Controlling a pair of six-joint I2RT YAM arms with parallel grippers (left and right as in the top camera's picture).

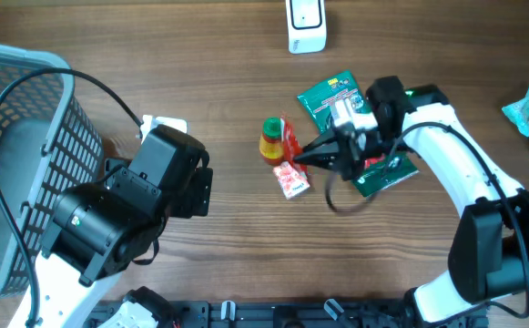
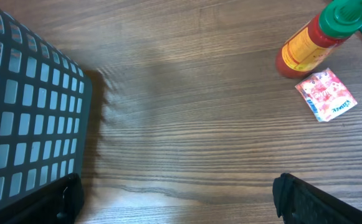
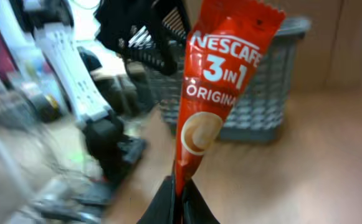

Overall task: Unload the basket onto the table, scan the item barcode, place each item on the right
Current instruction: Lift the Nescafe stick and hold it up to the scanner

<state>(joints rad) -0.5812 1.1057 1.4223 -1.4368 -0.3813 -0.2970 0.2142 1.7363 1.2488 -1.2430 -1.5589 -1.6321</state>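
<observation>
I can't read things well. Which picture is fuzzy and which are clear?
Right wrist view: the Nescafe sachet is readable, the basket and room behind are smeared; left wrist view: sharp table grain, soft shadow by the basket; overhead view: sharp, evenly lit.

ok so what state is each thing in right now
left gripper: open, empty
right gripper: shut on coffee stick
coffee stick: held upright by its lower end
bottle: cap on, on table
pink sachet: flat on table
green packet: flat on table
basket: upright
</observation>
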